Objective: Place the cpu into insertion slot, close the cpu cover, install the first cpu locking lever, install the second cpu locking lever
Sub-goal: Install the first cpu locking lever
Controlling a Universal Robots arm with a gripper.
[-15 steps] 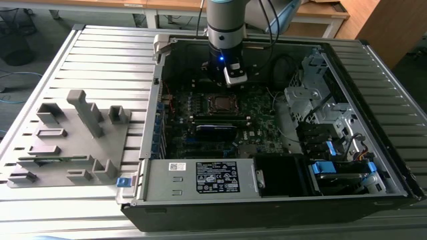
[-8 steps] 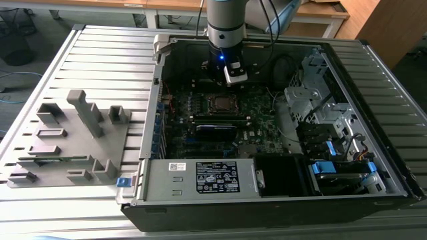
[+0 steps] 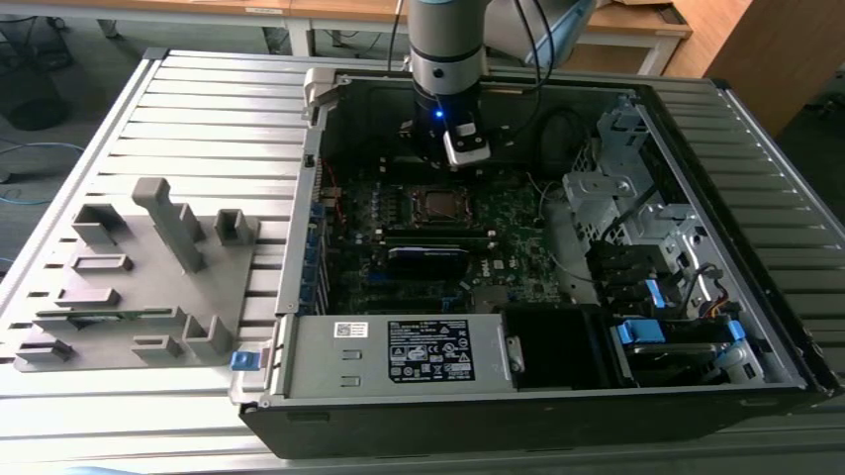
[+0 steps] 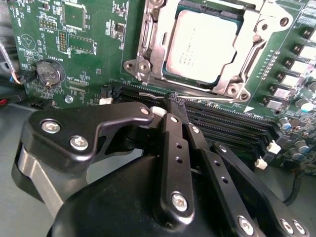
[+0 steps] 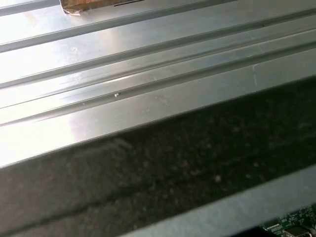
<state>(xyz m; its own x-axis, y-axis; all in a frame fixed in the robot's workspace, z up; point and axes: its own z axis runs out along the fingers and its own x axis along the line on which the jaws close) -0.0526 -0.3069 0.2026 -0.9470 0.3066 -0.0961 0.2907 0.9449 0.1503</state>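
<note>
- Cpu [image 4: 202, 44]: you see it lying flat in the slot [image 3: 436, 204], dull silver top facing up, on the green board [image 4: 98, 59].
- Cover [image 4: 152, 49]: the silver frame lies down around the cpu, whose top shows through the window. Screw heads show at the frame corners.
- Rod [image 4: 187, 95]: a thin bright metal rod runs along the socket edge nearest the gripper. You cannot tell whether it is latched.
- Gripper [image 4: 175, 104]: in the second wrist view its tip hangs over the memory slots [image 4: 232, 123], just beside the socket and clear of the cover. The black fingers [image 4: 174, 158] are pressed together at the tip, and you see nothing pinched between them.
- Coin cell [image 4: 49, 74]: it sits on the board, well apart from the socket.
- In the exterior view the arm [image 3: 449, 49] comes straight down into the open case [image 3: 528, 421]. The gripper [image 3: 462, 156] is above the board, near the slot on the side toward the case's far wall.
- Power supply [image 3: 396, 351]: a grey labelled box at the near end of the case.
- Fixture [image 3: 133, 287]: a grey block with posts and pockets on the slatted table [image 3: 198, 119], on the exterior view's left of the case.
- First wrist view: bright table slats [image 5: 148, 49], a dark band across them, and a corner of green board [image 5: 291, 228].
</note>
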